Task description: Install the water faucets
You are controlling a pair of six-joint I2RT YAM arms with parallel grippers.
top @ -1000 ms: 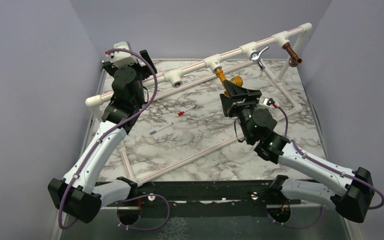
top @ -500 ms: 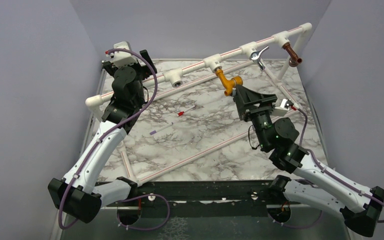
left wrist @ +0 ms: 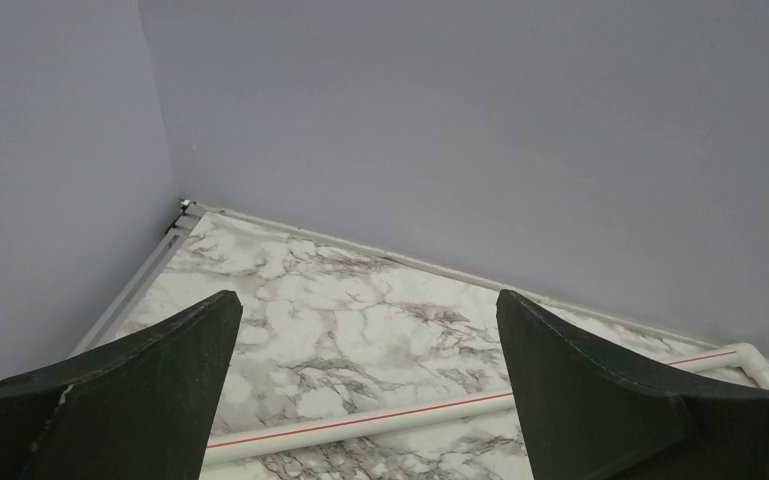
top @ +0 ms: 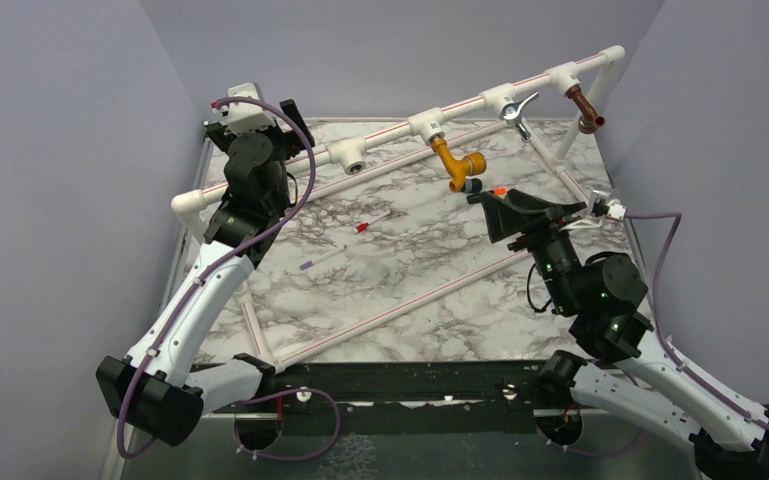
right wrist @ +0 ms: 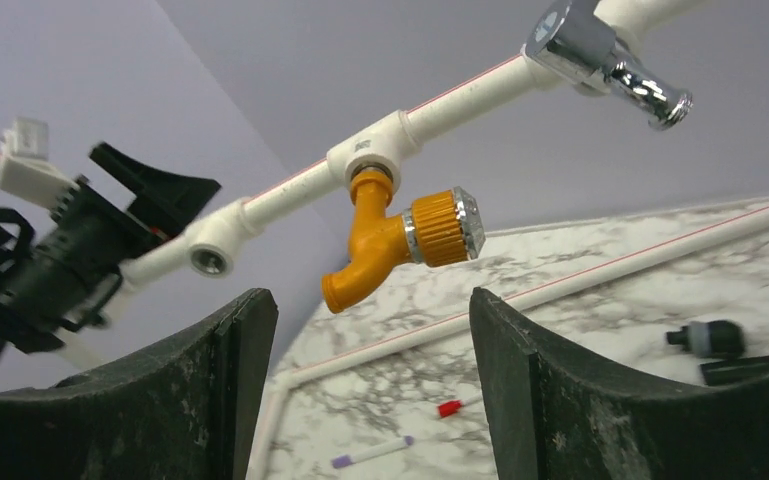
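Drawn back toward the near right over the last second, off the yellow faucet: right gripper, jaws apart with nothing between them. Left arm unmoved.

Nearest, at the front edge of the marble table, two arm bases side by side. Just past the right gripper's tips, loose on the marble, a black faucet with an orange tip; cannot tell whether touching the fingers. Mid-table, well apart from both grippers, a thin white stick with a red tip and another with a purple tip.

Further back, a raised white pipe slanting up toward the far right corner, with four sockets along it. From right to left: copper faucet, chrome faucet and yellow faucet, each seated in its socket; then one empty socket. At the far left, near the pipe's low end, left gripper, jaws spread wide, holding nothing, aimed at the back corner.

Judged step: three faucets fitted, yellow one released, fourth not yet picked up. Next move calls for closing on the black faucet's body, carrying it left to the empty socket, lining its threaded end square with the opening, then turning it in without knocking the yellow one beside it.
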